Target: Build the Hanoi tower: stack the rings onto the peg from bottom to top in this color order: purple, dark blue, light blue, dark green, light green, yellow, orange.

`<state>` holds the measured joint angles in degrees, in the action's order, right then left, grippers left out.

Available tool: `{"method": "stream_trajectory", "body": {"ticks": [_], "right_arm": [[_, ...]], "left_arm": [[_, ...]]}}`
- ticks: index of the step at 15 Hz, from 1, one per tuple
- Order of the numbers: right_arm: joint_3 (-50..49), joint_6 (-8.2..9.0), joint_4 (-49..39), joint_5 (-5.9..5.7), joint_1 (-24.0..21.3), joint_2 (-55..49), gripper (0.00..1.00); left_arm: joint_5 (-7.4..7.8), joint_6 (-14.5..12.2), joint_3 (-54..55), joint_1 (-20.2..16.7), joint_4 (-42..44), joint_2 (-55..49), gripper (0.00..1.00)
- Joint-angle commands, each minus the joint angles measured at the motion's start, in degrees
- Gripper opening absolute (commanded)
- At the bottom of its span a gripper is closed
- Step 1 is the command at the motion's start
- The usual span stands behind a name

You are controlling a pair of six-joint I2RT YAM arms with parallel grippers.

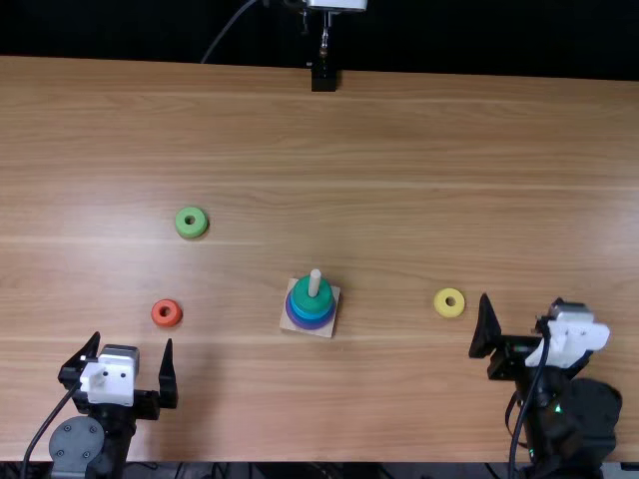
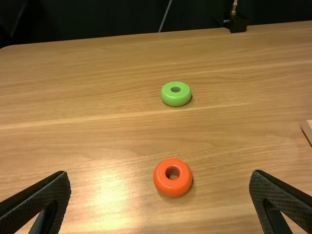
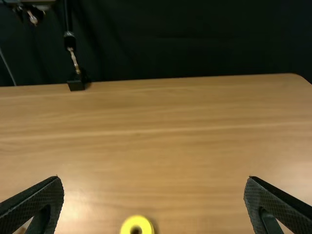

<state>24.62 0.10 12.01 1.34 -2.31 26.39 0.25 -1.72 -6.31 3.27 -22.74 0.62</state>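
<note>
In the top view, my left gripper [image 1: 133, 339] stands open at the near left, and my right gripper [image 1: 525, 301] is open at the near right. A square wooden base [image 1: 330, 305] mid-table holds the upright peg [image 1: 316, 282], with purple and blue rings low and a dark green ring [image 1: 308, 295] uppermost. Loose on the table lie the light green ring [image 1: 191, 223], the orange ring [image 1: 167, 312] and the yellow ring [image 1: 449, 302]. Beyond my open left gripper [image 2: 160, 172] is the orange ring [image 2: 168, 187]. The yellow ring [image 3: 128, 227] sits to the left of my right gripper [image 3: 154, 178].
A small black stand [image 1: 323, 78] rises at the table's far edge, with a cable beside it. Bare wood of the table [image 1: 399, 180] stretches between the stand and the peg. In the left wrist view, a corner of the wooden base [image 2: 308, 129] lies at the right edge.
</note>
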Motion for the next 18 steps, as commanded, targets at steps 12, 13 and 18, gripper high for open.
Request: {"method": "stream_trajectory", "body": {"ticks": [12,13,18], "right_arm": [[-21.5,-0.41,0.6,-0.08,-0.2,-24.3,1.00],[-22.0,-0.52,0.6,-0.08,-0.2,-24.5,1.00],[-23.6,-0.41,1.7,0.03,-0.5,-26.4,1.00]], "left_arm": [[0.28,-0.9,6.3,-0.5,-4.5,-0.6,1.00],[0.28,-0.9,6.3,-0.5,-4.5,-0.6,1.00],[0.28,-0.9,6.3,-0.5,-4.5,-0.6,1.00]]}}
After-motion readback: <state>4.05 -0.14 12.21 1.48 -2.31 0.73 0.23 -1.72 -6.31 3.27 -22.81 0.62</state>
